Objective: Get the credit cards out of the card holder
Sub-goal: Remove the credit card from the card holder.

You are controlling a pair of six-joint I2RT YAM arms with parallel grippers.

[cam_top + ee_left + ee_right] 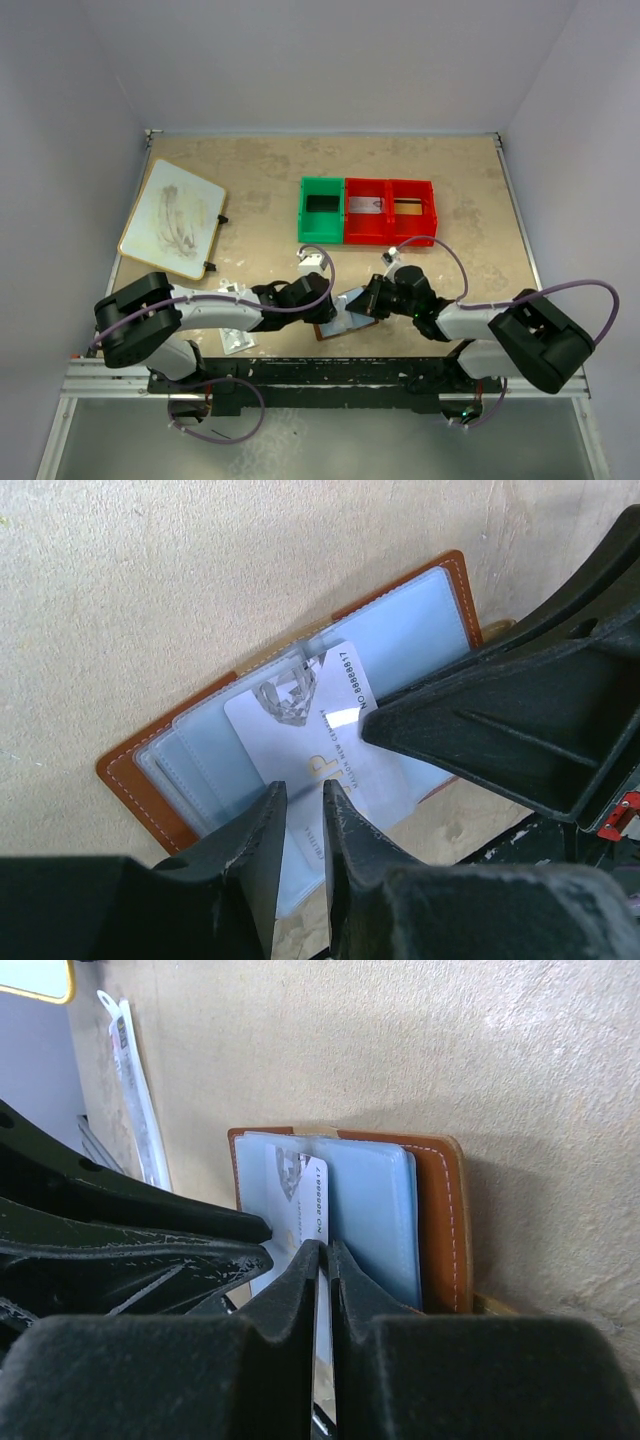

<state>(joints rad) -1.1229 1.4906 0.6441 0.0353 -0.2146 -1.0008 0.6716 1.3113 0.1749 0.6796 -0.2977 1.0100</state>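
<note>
Overhead view: the card holder (338, 326) lies open on the tan surface (470, 265), close to the arm bases. The arms converge on it from either side, with the tips of both tools close together over it. Left wrist view: the card holder (410, 620) lies flat, its brown leather rim outermost and its clear bluish pockets facing up. A pale silvery credit card (310, 730), printed with a number and a faceted emblem, projects part-way out of one pocket. The left tool (303, 792) hangs over the projecting end of the card with its jaws a narrow gap apart, and the card shows through the gap; whether either finger touches the card cannot be told. The tip of the right tool meets the numbered edge of the card. Right wrist view: the right tool (322, 1250) is closed on the credit card (300, 1200), whose thin edge runs between the two almost-meeting fingers, just beside the bluish pockets of the card holder (375, 1210). A small tan sliver (490, 1305) shows at the holder's stitched edge; what it is cannot be told. Beyond the card holder, farther from the arms, a green bin (320, 233) and a red bin (390, 234) stand side by side, touching. A framed white board (172, 218) lies well off to the holder's far left, and a small clear packet (238, 341) lies on the surface to its left, beside the left arm.
</note>
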